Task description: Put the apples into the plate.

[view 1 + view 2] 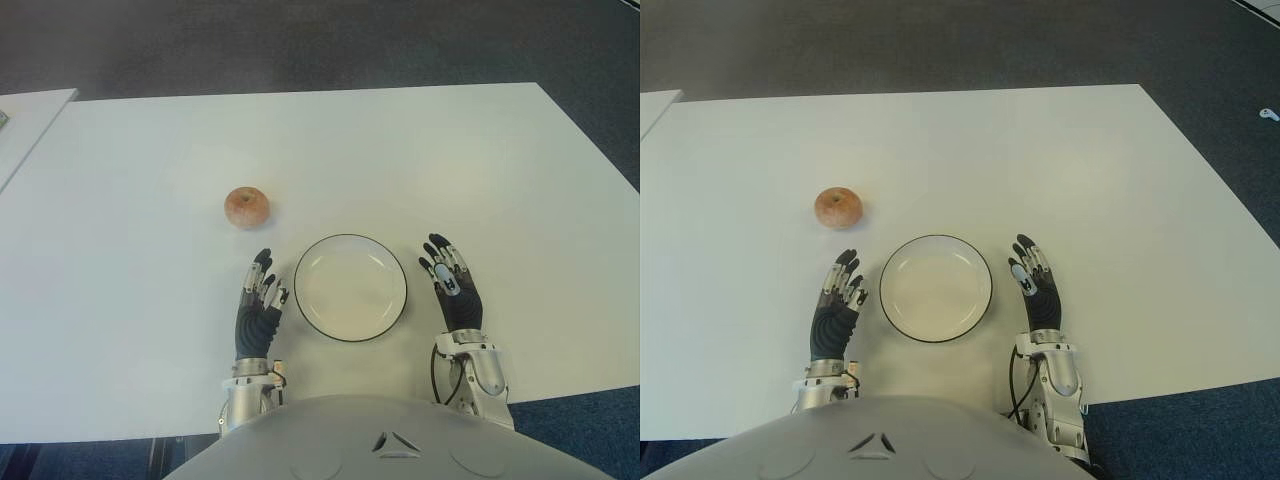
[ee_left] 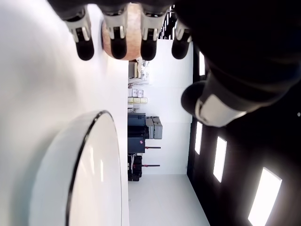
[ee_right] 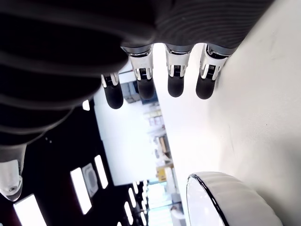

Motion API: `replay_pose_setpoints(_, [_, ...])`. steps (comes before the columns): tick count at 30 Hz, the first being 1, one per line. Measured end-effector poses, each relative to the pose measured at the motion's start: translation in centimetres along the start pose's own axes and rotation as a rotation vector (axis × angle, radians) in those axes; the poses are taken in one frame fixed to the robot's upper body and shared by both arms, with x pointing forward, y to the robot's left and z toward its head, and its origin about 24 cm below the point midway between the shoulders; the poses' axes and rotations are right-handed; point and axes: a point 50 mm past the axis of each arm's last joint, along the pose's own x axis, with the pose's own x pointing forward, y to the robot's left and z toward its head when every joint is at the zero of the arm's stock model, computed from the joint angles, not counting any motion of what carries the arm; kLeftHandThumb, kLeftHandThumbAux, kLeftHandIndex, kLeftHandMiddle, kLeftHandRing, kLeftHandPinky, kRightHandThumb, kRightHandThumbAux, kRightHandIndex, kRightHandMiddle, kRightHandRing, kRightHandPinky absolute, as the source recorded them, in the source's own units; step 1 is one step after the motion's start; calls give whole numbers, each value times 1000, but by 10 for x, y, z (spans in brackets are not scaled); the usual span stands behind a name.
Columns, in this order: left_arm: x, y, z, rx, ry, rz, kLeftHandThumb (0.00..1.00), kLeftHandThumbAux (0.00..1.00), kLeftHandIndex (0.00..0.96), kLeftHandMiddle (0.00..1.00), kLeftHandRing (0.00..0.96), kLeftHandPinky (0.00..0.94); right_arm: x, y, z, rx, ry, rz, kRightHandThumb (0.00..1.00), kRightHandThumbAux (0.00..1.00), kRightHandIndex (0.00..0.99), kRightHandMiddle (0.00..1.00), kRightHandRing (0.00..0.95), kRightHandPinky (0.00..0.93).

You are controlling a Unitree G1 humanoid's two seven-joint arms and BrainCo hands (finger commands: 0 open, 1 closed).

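Nearest the robot's body, the left hand (image 1: pixel 260 300) and right hand (image 1: pixel 453 285) flank the round white plate with a thin black rim (image 1: pixel 400 300) — both with fingers spread and relaxed, holding nothing. Farther out on the white tabletop (image 1: pixel 420 160), beyond the left hand and apart from the plate, sits the single reddish-orange apple (image 1: pixel 246 207). Reaching seems best done with the left hand: extend forward, wrap the fingers around the fruit's widest part — not its top — before lifting toward the empty plate.
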Motion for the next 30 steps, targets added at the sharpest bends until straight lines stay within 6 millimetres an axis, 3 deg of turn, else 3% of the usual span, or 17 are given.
replay_pose_setpoints(10, [0, 1, 2, 1, 7, 5, 197, 579, 106, 82, 47, 43, 0, 0, 0, 0, 2, 1, 168, 482, 112, 80, 20, 8])
replay_pose_setpoints(18, [1, 8, 34, 21, -54, 13, 237, 577, 121, 104, 61, 18, 0, 1, -1, 5, 0, -2, 180, 480, 125, 87, 27, 20])
replay_pose_setpoints(26, [4, 10, 32, 12, -22, 17, 211, 594, 100, 70, 26, 0, 0, 1, -2, 6, -6, -4, 178, 481, 133, 84, 21, 5])
replay_pose_setpoints(30, [7, 21, 33, 21, -31, 27, 190, 624, 86, 45, 10, 0, 0, 1, -3, 5, -10, -9, 178, 478, 146, 85, 16, 0])
